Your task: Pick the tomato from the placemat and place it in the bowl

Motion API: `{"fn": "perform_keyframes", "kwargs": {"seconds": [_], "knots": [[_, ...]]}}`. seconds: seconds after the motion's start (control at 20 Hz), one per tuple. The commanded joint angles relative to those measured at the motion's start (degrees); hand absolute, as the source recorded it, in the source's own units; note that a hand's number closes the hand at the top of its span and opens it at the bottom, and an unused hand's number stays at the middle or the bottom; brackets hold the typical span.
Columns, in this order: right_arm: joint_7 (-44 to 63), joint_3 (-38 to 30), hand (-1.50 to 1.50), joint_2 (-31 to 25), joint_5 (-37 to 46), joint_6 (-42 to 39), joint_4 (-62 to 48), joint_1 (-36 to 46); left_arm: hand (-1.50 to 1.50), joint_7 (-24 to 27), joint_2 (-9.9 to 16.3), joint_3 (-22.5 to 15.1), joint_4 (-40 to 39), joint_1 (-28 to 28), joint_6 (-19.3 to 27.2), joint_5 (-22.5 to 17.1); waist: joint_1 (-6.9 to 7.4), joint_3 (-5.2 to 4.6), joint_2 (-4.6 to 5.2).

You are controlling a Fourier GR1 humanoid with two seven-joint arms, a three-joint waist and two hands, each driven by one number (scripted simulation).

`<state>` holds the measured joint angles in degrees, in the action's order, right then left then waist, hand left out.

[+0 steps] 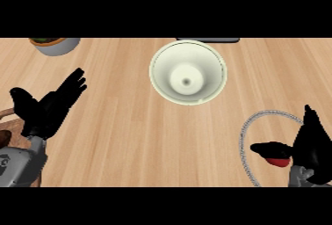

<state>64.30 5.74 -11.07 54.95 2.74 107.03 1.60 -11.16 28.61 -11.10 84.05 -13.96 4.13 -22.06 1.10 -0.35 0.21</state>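
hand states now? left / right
Left hand: open, resting, holding nothing.
Right hand: open, at the tomato, over the placemat.

The right hand (311, 140) hides most of the tomato (280, 162); the placemat (250, 132) runs off-frame.

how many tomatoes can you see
1. The tomato is at lower right on the placemat, mostly hidden by the right hand. More could be hidden behind that hand.

A grey pot (57, 46) with greenery sits on the wooden counter (123, 132).
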Motion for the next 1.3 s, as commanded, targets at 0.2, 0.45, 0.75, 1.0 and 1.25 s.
{"fn": "perform_keyframes", "kwargs": {"seconds": [0.2, 0.45, 0.75, 1.0, 1.25], "knots": [[17.7, -1.6, -1.5, 3.9, -0.2, -17.6, -1.1, 9.8, 0.0, 0.1, 2.1, 2.0, -0.1, 0.8, -2.3, 0.0, -0.35, 0.21, -0.27], [17.9, -4.1, -1.5, 5.7, 0.4, -20.7, -2.3, 12.6, 0.0, -1.0, -0.1, 2.8, -1.2, -0.4, -2.1, -1.2, -0.85, 0.26, -0.28], [15.9, -8.7, -1.5, 6.4, 0.5, -23.3, -4.2, 11.7, 0.0, -0.4, 0.7, 3.3, 0.1, 1.5, -2.4, 0.3, -0.95, 0.3, -0.37], [14.9, -10.4, -1.5, 8.3, 2.4, -24.1, -7.2, 13.8, 0.0, 0.3, -2.2, 2.4, -1.5, 0.2, -0.5, 2.5, -1.18, 0.3, -0.22], [13.0, -12.6, -1.5, 10.0, 5.2, -22.9, -11.4, 16.0, 0.0, 0.2, -0.8, 4.6, -2.0, 0.0, -3.4, 1.3, -0.85, 0.31, -0.15]]}}
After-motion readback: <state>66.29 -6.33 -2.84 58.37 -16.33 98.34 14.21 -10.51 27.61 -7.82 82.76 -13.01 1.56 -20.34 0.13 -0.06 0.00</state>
